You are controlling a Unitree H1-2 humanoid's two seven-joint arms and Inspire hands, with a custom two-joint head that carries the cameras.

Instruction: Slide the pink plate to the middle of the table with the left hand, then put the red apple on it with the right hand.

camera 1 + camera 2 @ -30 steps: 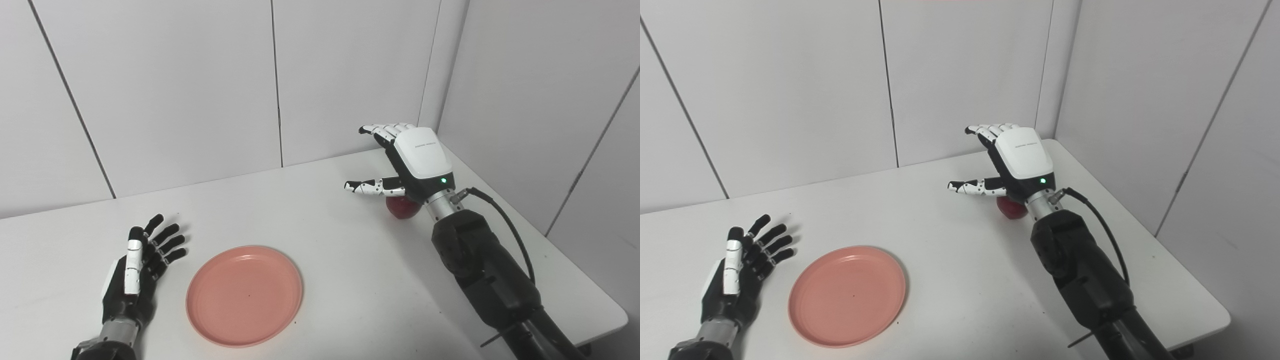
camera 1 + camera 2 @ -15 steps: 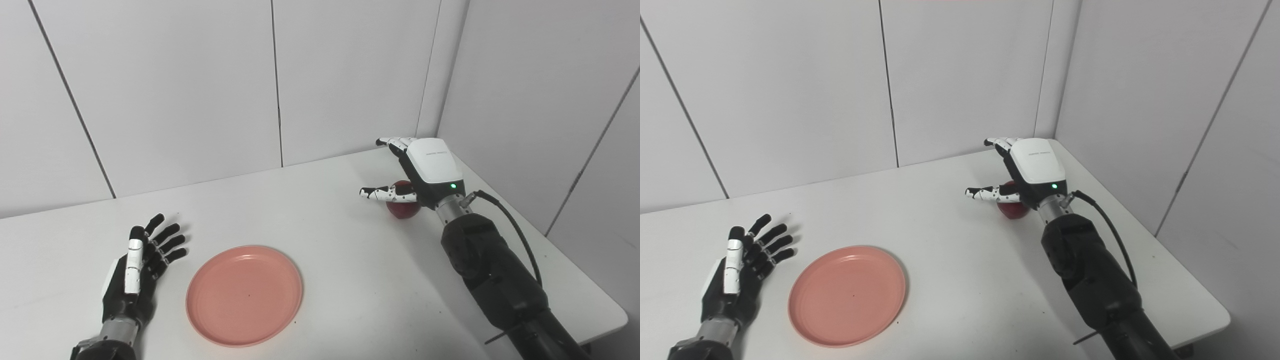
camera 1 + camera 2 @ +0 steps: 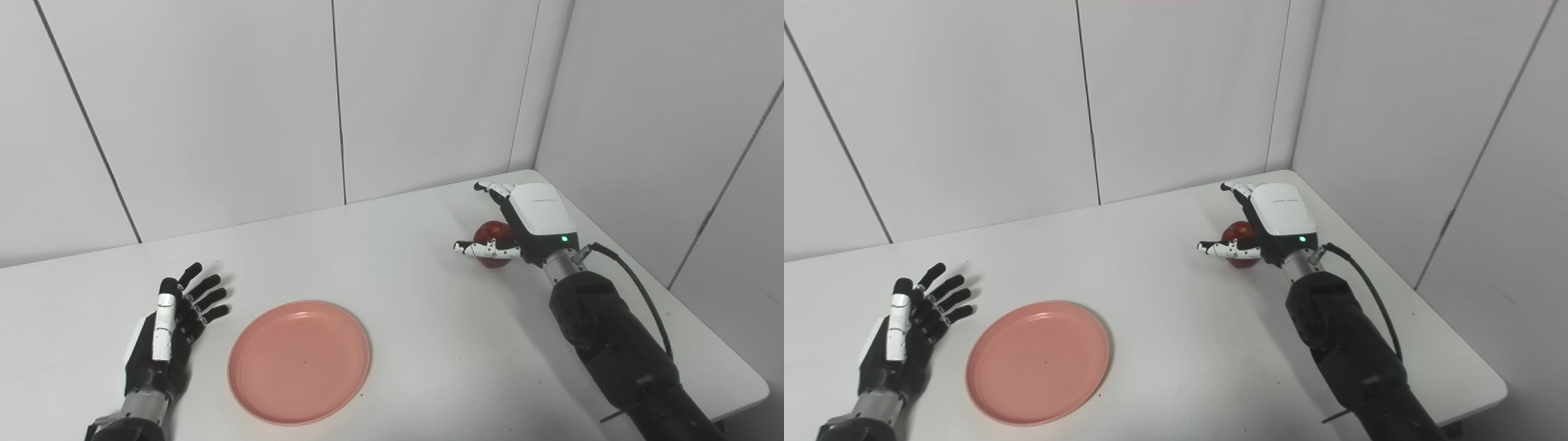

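Near the white counter's (image 3: pixel 429 318) far right corner, the right robot hand (image 3: pixel 520 223) cupped, fingers spread, around the round red apple (image 3: pixel 492 236), which might roll off if nudged.

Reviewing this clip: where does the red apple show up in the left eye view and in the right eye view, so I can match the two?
Left eye view: the red apple sits right of centre, partly behind the right hand.
Right eye view: the same apple sits nearer the picture's centre, again beside that hand.
Shared landmark: the pink plate at lower left in both.
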